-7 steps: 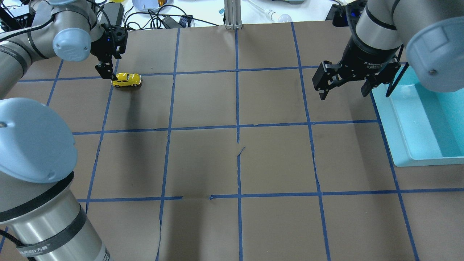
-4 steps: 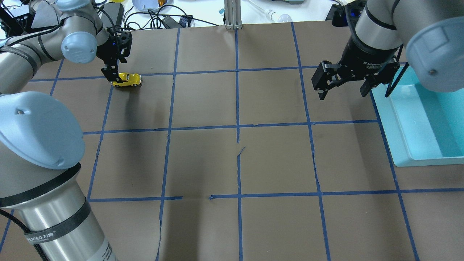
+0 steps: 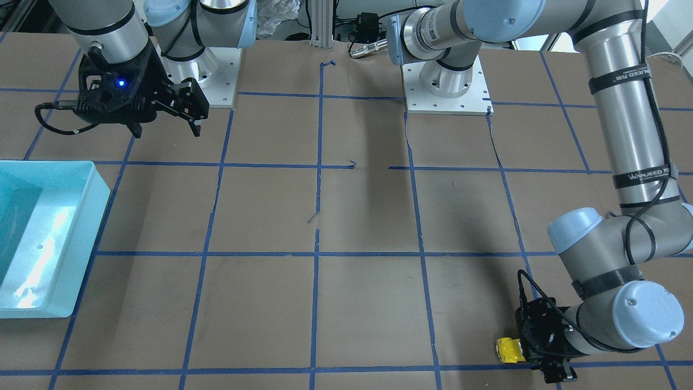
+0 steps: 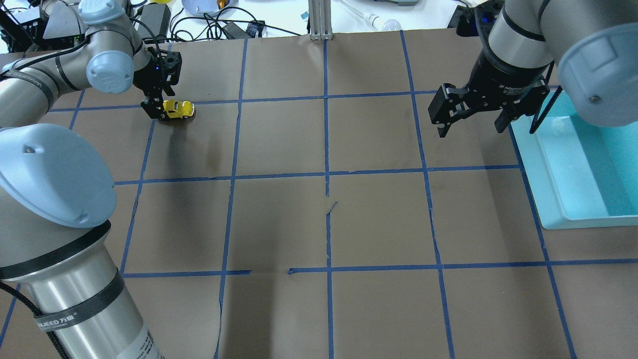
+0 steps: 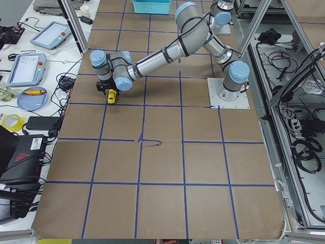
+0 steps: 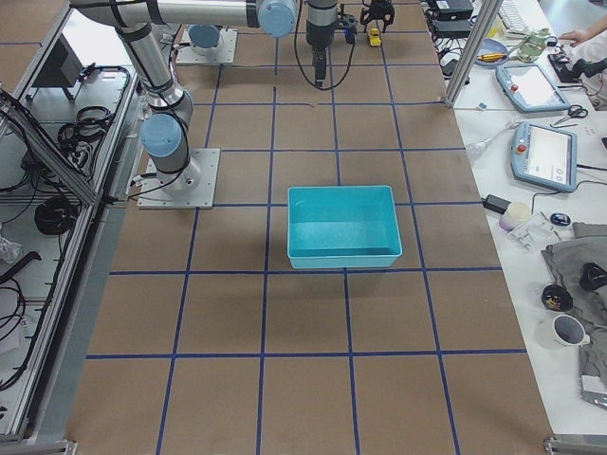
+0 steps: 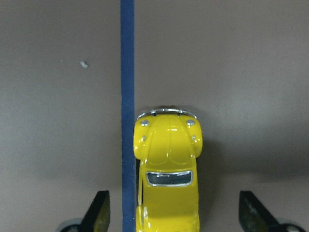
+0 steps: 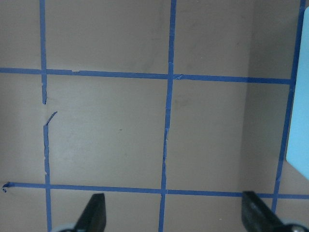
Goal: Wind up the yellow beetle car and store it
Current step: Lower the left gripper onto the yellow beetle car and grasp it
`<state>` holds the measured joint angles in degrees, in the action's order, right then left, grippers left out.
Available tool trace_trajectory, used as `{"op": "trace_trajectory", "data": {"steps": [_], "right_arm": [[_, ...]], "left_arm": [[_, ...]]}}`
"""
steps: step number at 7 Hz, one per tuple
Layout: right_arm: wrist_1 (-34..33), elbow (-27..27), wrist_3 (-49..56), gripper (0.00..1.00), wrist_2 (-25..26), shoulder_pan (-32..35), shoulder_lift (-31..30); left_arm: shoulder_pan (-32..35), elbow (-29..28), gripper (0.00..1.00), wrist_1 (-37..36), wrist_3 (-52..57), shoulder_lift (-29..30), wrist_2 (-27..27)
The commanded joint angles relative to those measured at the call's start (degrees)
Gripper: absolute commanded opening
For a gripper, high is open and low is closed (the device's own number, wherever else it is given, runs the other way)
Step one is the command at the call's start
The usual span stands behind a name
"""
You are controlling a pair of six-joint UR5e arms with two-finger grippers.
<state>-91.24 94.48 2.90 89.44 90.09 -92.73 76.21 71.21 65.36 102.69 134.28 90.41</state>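
The yellow beetle car (image 4: 178, 108) stands on the brown paper at the far left, next to a blue tape line. It also shows in the front view (image 3: 508, 350) and the left wrist view (image 7: 169, 164). My left gripper (image 4: 158, 106) is open and low over the car. In the left wrist view one finger (image 7: 98, 211) stands on each side of the car, apart from it. My right gripper (image 4: 471, 127) is open and empty, hanging above the table near the bin's left side.
A light-blue bin (image 4: 548, 164) stands at the right edge, also in the front view (image 3: 81, 244). Cables and clutter (image 4: 219, 25) lie beyond the table's far edge. Blue tape lines cross the brown paper.
My left gripper has come down, so its open fingers now straddle the car. The car and the right arm have not moved.
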Motion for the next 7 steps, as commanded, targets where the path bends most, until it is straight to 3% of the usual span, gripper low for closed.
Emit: {"op": "trace_trajectory", "data": {"steps": [1,3,4,7], "right_arm": [[0.0,0.0,0.0,1.0,-0.1,0.0,0.0],[0.0,0.4,0.0,1.0,-0.1,0.0,0.0],[0.0,0.8,0.0,1.0,0.6,0.0,-0.3],[-0.1,0.8,0.0,1.0,0.6,0.0,-0.2]], "left_arm": [[-0.1,0.3,0.62,-0.4,0.0,-0.1,-0.1],[-0.1,0.3,0.09,-0.4,0.1,-0.1,-0.1],[-0.1,0.3,0.0,-0.5,0.1,-0.1,-0.1],[-0.1,0.2,0.0,-0.5,0.7,0.1,-0.1]]}}
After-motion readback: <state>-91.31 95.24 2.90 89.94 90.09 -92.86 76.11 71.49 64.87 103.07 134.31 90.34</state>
